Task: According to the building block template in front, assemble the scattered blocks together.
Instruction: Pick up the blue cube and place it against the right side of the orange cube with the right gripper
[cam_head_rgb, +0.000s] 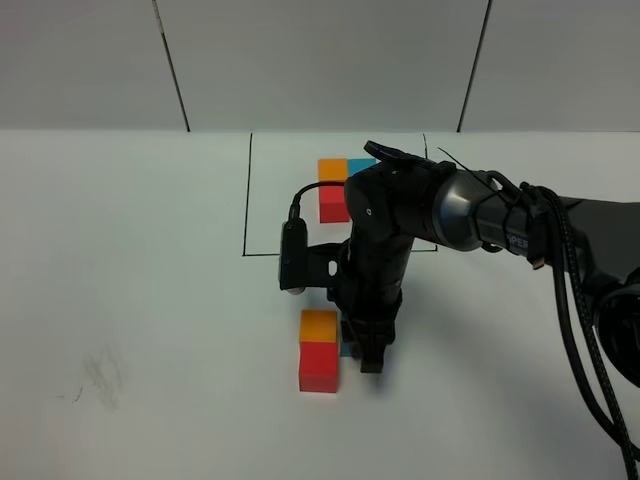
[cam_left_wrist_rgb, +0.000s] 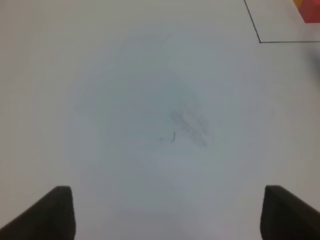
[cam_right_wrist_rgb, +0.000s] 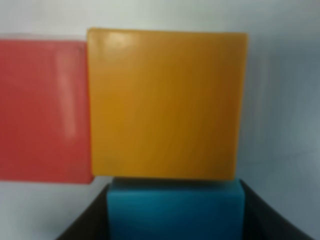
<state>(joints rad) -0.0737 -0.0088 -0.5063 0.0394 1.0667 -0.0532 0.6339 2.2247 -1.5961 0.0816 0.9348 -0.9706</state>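
The right tool (cam_head_rgb: 366, 352) is clasping the blue cube (cam_right_wrist_rgb: 175, 210), which is touching the orange cube (cam_head_rgb: 319, 325); the red cube (cam_head_rgb: 319, 366) is sitting flush against the orange one, nearer the camera. The building block template (cam_head_rgb: 338, 190) is lying farther back on the desk (cam_head_rgb: 120, 300), while the left tool (cam_left_wrist_rgb: 165, 212) is hanging spread wide over bare desk.

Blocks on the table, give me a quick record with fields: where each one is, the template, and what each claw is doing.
template: orange, blue and red cubes inside a black outline, far side
orange block: touching the red block, far side of it
red block: nearest the camera
blue block: against the orange block, between the right claw's fingers
right claw: shut on the blue block
left claw: open, over bare table
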